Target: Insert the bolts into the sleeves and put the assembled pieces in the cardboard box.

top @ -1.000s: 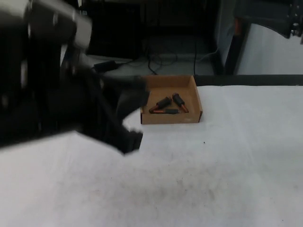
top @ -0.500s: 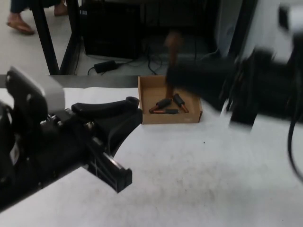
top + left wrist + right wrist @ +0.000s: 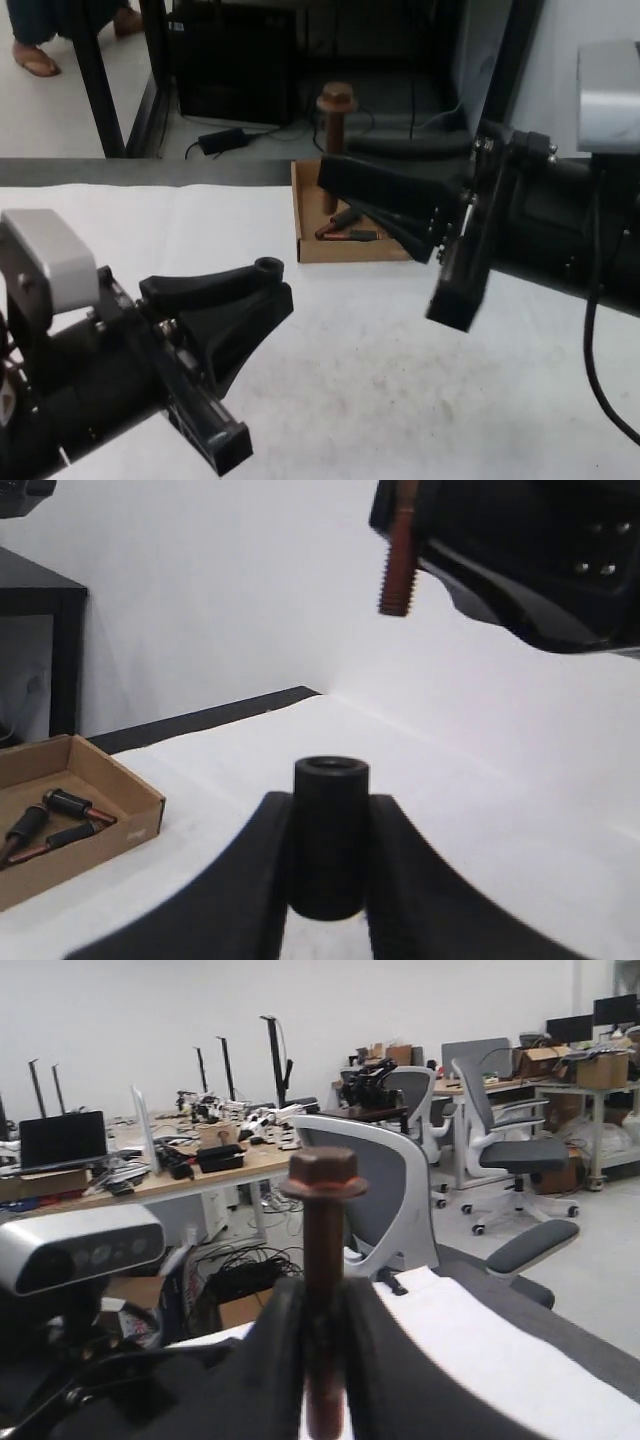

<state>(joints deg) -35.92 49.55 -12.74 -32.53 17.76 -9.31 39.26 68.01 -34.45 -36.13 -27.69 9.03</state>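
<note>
Left wrist view: left gripper (image 3: 330,815) clenching upright black sleeve (image 3: 331,780); right gripper (image 3: 322,1305) grasping bolt (image 3: 324,1220) upright, head uppermost.

Open air lies between the bolt (image 3: 396,560) and the sleeve (image 3: 330,830).

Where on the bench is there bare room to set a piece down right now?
Free: the bench middle, bordered by the left tool, the right tool and the cardboard box; also the strip left of the box. Crowded: the box, holding assembled pieces, with the right tool close by it.
</note>
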